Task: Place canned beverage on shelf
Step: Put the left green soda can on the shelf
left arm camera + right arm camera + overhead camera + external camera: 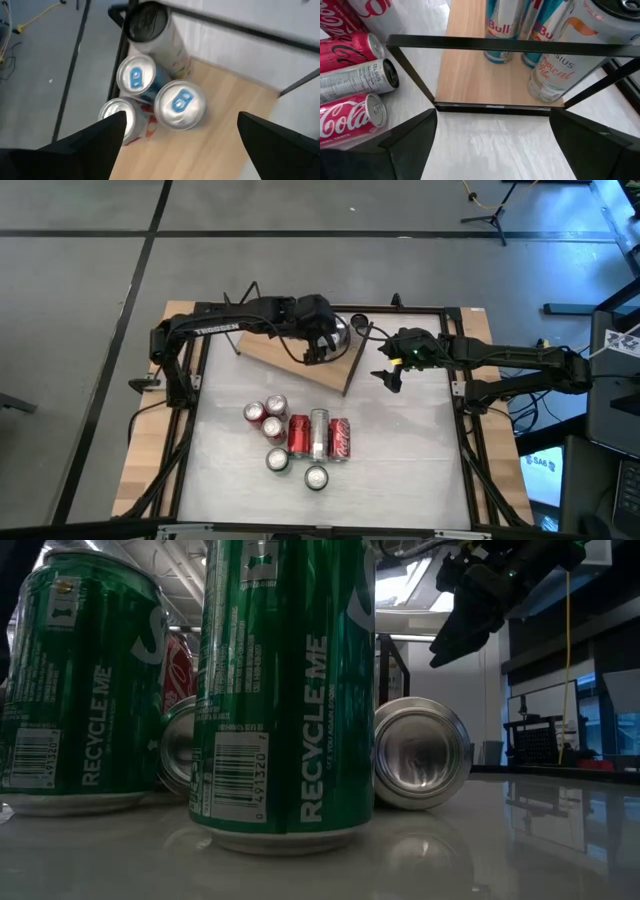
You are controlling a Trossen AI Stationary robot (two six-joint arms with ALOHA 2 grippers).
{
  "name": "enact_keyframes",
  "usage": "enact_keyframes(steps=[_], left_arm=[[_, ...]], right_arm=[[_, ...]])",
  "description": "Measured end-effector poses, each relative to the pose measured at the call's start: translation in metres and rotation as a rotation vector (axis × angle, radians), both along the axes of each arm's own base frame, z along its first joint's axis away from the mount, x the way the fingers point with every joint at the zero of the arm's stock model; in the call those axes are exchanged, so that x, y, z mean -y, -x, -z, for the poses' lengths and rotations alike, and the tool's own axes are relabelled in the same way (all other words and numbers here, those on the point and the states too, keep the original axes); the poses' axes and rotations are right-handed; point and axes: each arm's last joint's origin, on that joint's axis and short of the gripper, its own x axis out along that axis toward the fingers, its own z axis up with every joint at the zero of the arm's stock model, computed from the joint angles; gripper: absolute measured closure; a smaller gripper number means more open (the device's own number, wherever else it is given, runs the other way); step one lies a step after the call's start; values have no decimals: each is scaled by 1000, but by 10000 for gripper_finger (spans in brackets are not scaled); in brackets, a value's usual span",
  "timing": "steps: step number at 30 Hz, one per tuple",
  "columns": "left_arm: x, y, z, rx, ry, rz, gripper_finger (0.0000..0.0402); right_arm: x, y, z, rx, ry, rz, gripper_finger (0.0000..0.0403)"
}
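Left hand [318, 348] hung wide open, empty, over the light-brown wooden shelf [290, 352]; right hand [388, 375] open, empty; rigid, slick, light aluminium cans [318, 435] on the worktop best gripped mid-wall

Left tool [318, 345] over shelf [290, 350] cans (count from above unclear)

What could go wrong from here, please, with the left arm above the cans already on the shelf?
The open left end effector hangs right over the tightly packed cans at the shelf corner, so pulling away carelessly might clip and topple one off the edge. The tall white can stands nearest the rim. The open right end effector waits close by, so the arms could collide.
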Motion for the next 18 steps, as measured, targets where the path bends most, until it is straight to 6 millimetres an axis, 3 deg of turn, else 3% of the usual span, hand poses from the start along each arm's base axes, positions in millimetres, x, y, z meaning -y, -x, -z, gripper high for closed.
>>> enact_keyframes(steps=[8,12,18], left_arm=[[51,3,-17,160,246,-78,33],[89,1,-18,182,432,-24,33],[154,7,-18,196,557,-71,33]], right_arm=[[0,0,0,1,0,0,22],[0,0,0,1,0,0,22],[0,0,0,1,0,0,22]])
